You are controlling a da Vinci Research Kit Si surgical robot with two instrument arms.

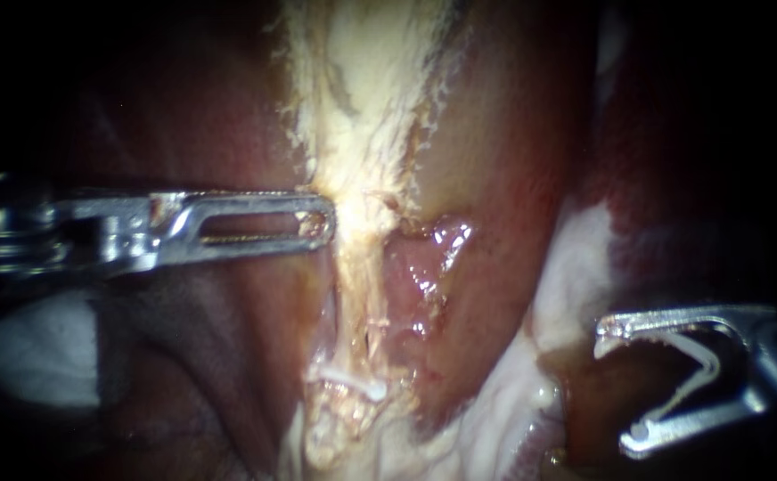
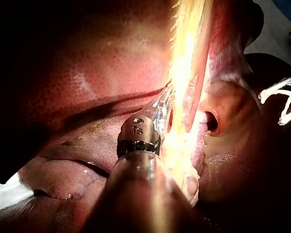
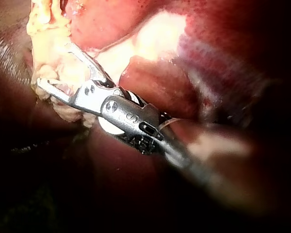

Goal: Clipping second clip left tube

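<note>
Jaws of right instrument (image 1: 616, 383) hold white V-shaped clip (image 1: 707, 358).

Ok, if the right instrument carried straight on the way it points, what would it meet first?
Probably the pale fold just ahead of the right instrument and its clip, before the tube; depth unclear.

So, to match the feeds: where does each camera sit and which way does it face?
Endoscope: close to the tissue, facing the pale strip; left instrument enters from left, right instrument, carrying a clip, from right.
Left wrist: on the left arm, looking along its instrument at the strip.
Right wrist: on the right arm, looking along its instrument at the strip.
Shared: endoscope and left wrist show the clip.
</note>
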